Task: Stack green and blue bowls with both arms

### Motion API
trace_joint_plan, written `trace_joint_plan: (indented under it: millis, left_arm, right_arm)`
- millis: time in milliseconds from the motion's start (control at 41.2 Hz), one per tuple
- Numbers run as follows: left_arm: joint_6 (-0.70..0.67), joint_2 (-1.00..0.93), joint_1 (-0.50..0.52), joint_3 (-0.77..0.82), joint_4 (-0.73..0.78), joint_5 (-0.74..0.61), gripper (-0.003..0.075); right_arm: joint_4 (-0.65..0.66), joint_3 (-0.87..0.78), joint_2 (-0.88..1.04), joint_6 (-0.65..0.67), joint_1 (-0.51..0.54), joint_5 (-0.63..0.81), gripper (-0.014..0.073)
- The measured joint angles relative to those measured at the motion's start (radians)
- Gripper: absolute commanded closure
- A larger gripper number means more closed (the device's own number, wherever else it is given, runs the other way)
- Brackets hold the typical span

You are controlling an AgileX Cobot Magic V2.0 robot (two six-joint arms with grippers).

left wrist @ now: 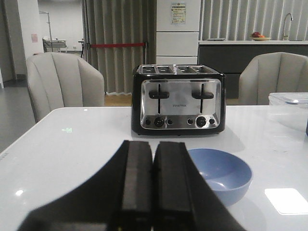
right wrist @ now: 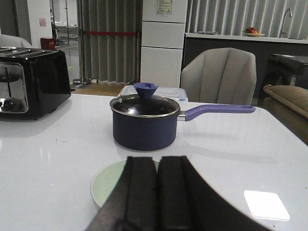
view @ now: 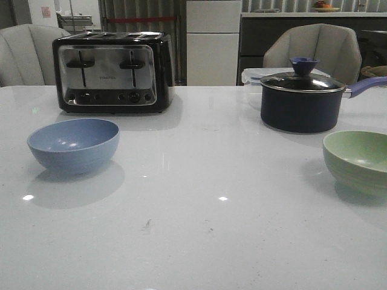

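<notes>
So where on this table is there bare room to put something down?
The widest bare patch lies between the blue bowl and the green bowl, running to the near edge. A narrower gap sits between the toaster and the saucepan. The far right is crowded: saucepan, clear container, green bowl.

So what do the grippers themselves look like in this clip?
Only the wrist views show them. The left gripper and right gripper look alike: two flat, matte black rectangular fingers side by side, flaring into a dark body. No cables or markings are visible.

Left black robot gripper (left wrist: 153, 185): fingers pressed together, holding nothing (arm unseen in front view).
Right black robot gripper (right wrist: 158, 192): likewise closed, empty.
</notes>
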State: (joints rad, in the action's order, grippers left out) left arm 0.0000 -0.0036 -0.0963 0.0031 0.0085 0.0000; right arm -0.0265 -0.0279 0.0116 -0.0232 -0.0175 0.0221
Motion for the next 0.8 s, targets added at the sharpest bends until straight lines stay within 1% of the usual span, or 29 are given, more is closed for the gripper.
trace_joint_plan:
  millis: [121,291,364,413,485,607,801]
  left_arm:
    - [0.0,0.0,0.0,0.0,0.0,-0.01,0.0627]
    - [0.0,0.0,0.0,0.0,0.0,-0.091,0.0627]
    - [0.0,0.0,0.0,-0.02,0.0,-0.105,0.0627]
    - [0.0,0.0,0.0,-0.053,0.0,-0.091,0.0627]
    - [0.0,0.0,0.0,-0.135,-0.009,-0.034,0.0627]
    - [0.0,0.015,0.0,-0.303,-0.009,0.109,0.0627]
    - [0.0,0.16,0.0,-0.534,-0.009,0.344,0.0627]
  right_arm:
    - [0.0,0.0,0.0,0.0,0.0,0.002,0.0536]
    - [0.0,0.0,0.0,0.0,0.0,0.025,0.0536]
    - [0.0,0.028,0.0,0.0,0.0,-0.002,0.0536]
    - [0.0,0.071,0.0,0.0,0.0,-0.031,0.0536]
    - [0.0,0.164,0.0,0.0,0.0,-0.088,0.0536]
    - [0.0,0.338,-0.017,0.0,0.0,-0.196,0.0536]
    - [0.0,0.563,-0.174,0.0,0.0,-0.39,0.0536]
